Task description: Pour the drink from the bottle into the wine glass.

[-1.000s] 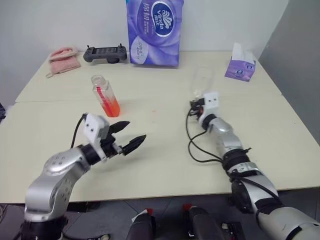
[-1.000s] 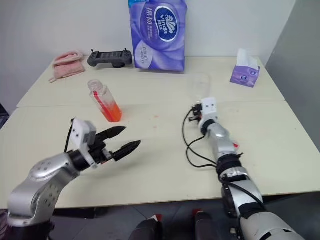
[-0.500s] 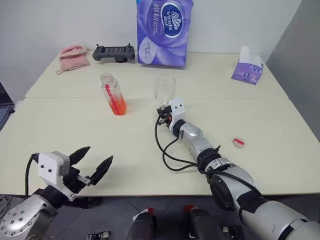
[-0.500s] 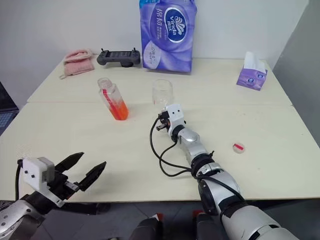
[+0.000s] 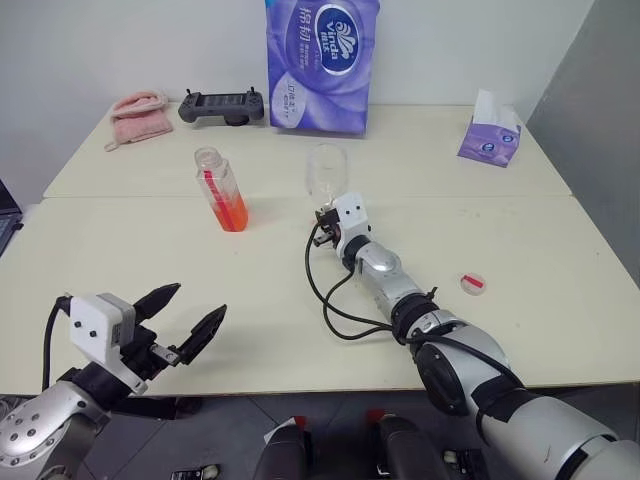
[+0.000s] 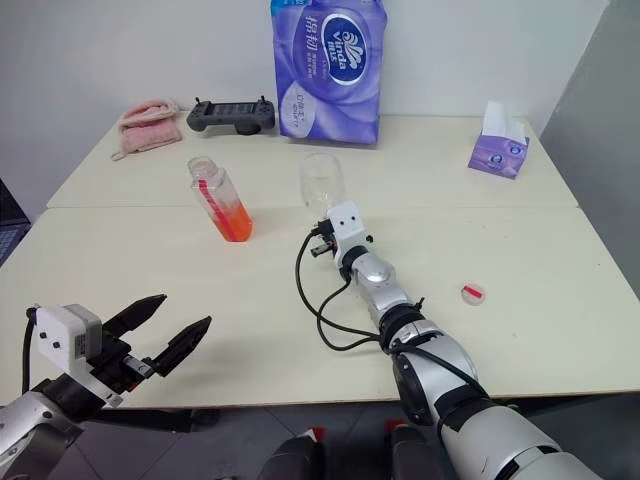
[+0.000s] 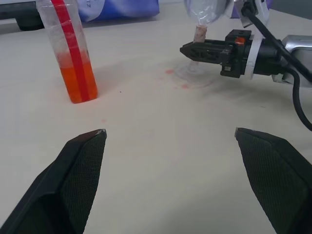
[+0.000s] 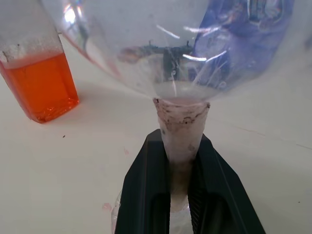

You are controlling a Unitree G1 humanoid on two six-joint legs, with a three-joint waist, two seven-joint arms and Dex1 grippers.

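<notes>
Since one second ago, the right hand (image 8: 178, 195) has carried the wine glass (image 5: 327, 172) across the desk (image 5: 520, 260) toward the robot's left, so that the glass now stands close to the bottle (image 5: 221, 189), and the left hand (image 5: 178, 321) has pulled back from the bottle toward the near edge of the desk. The right hand is clamped narrow on the thin stem of the glass, just under the bowl, and the foot of the glass appears to rest on the desk; I judge that this low grip keeps the glass steady and leaves its mouth free for pouring. The bowl looks empty. The bottle stands upright and alone on the desk, well apart from the left hand, with its cap off and its neck open; the drink (image 7: 77, 83) fills only the lower part of it, orange-red behind the red label strip. A small red and white cap (image 5: 472, 283) lies on the desk far on the robot's right, which probably is the cap of this bottle. The left hand holds nothing and its two fingers (image 7: 80, 161) are spread wide, pointing toward the bottle and the glass, so it seems ready for a grasp of the bottle. Some pale red spots (image 7: 178, 78) show on the desk near the foot of the glass. Behind, near the wall, are a purple tissue pack (image 5: 318, 62), a black controller (image 5: 221, 105), a pink cloth (image 5: 135, 115) and a small tissue box (image 5: 487, 132). Pouring is not yet begun.
</notes>
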